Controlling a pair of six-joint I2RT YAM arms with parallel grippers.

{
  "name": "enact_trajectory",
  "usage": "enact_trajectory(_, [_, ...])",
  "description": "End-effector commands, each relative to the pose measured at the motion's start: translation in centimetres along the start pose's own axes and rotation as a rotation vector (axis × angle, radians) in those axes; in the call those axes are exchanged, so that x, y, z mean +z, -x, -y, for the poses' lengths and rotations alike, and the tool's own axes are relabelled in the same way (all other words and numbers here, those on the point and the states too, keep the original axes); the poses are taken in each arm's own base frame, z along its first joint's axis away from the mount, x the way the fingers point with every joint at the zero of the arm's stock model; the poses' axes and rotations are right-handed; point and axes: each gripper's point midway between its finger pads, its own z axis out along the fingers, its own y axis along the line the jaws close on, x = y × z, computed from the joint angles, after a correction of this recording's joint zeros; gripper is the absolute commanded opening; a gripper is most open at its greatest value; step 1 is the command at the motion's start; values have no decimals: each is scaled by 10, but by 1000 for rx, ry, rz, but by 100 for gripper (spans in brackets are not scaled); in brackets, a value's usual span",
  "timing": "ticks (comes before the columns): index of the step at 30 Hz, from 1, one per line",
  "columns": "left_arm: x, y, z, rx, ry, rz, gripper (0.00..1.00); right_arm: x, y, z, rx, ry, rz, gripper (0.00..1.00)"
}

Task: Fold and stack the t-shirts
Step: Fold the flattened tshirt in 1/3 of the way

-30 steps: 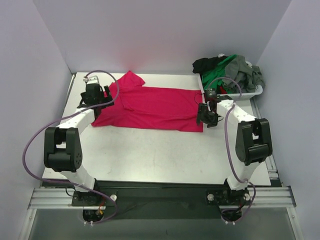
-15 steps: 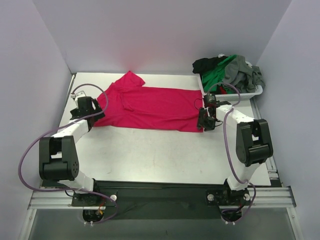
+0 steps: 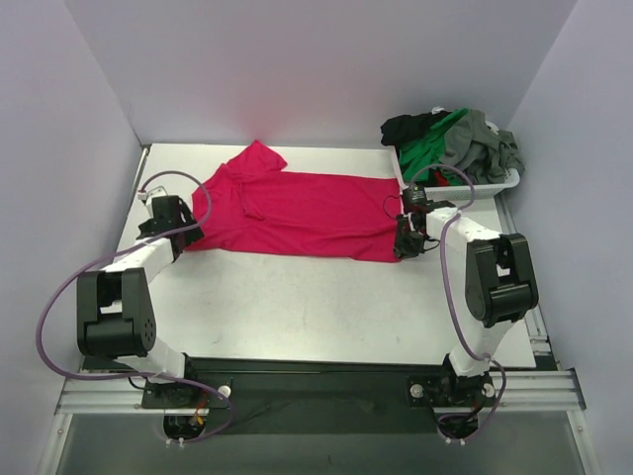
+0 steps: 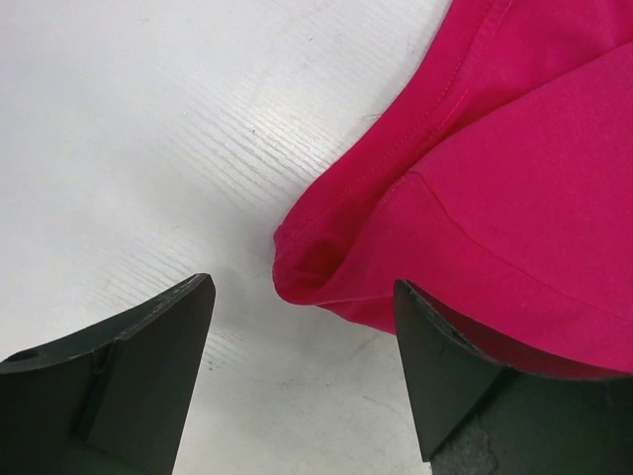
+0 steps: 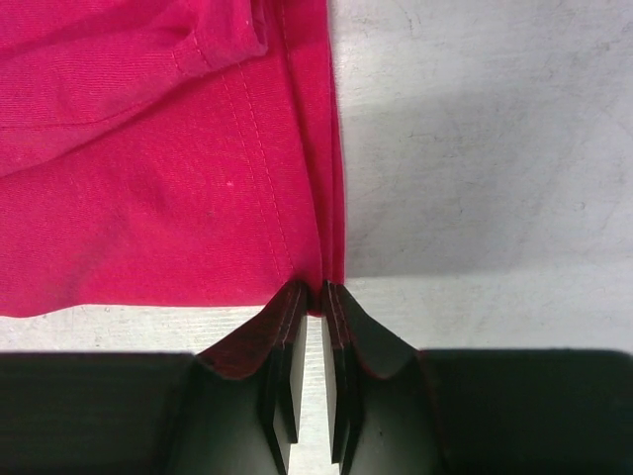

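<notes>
A white flat desk (image 3: 297,297) fills the floor of a pale-walled enclosure, and across its far half a crimson-red cloth t-shirt (image 3: 297,213) lies spread nearly flat and sideways, one short sleeve pointing at the back wall on the left and its straight hem toward the right. Two white-and-black jointed arms rise from the near edge: the left arm (image 3: 119,297) reaches to the shirt's near-left corner and the right arm (image 3: 499,277) to its near-right corner. At the far right corner of the desk stands a white plastic basket (image 3: 495,185), just beyond the red shirt's right edge, heaped with crumpled shirts: a green cloth t-shirt (image 3: 430,148) in the middle, a grey cloth t-shirt (image 3: 480,139) on the right and a black cloth t-shirt (image 3: 404,127) at the far-left end. The left hand (image 4: 302,287) is spread wide, its dark fingers (image 4: 129,366) standing either side of the shirt's rounded, stitched corner without pinching it; the right-side finger sits over the cloth, the other over bare desk. The right hand (image 5: 312,292) is closed almost completely, its two fingers pressed on the doubled hem at the shirt's right edge, so the cloth is nipped between the tips, bare desk just beside it.
</notes>
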Motion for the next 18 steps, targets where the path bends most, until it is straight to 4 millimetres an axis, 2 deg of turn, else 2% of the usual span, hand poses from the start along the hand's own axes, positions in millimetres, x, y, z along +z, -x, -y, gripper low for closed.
enact_trajectory(1, [3,2,-5,4,30,-3,83,0,-4,7,12,-30,-14,13])
enact_trajectory(6, [10,-6,3,10,-8,-38,72,1,-4,8,12,-34,-16,13])
enact_trajectory(18, [28,-13,2,15,11,-82,57,3,-3,9,12,-41,-20,11])
